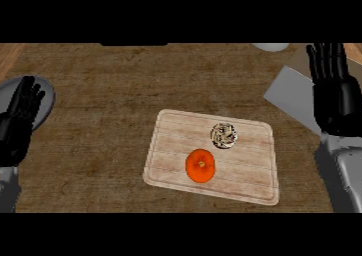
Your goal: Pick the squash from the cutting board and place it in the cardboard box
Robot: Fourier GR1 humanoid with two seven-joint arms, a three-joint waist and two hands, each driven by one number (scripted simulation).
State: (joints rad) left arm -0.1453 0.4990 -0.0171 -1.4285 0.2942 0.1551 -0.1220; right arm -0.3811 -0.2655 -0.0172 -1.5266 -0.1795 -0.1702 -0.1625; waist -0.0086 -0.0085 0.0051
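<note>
Left of the right hand and nearer the robot than its fingertips lies the wooden cutting board, well apart from that hand, with two things on it. The orange squash sits on the board's near half, round and flattened as seen from above; just beyond it, close but not touching, rests a mottled pale and dark object that I cannot identify further. The right hand is held up at the right edge of the view with its fingers straight and relaxed, gripping nothing. Directly beneath and beside it shows a grey slanted panel, which may be a flap or wall of the cardboard box, though too little of it is visible to be sure. The left hand rests open near the left edge, fingers up, over a grey round plate, and it holds nothing either. Judging from this, the task stands at its very start: the squash is untouched on the board and no reach is under way. The next move probably calls for the right hand to travel left and down toward the squash, arrive over it from above, and curl round it without nudging the mottled neighbour, before carrying it back rightward to the box.
</note>
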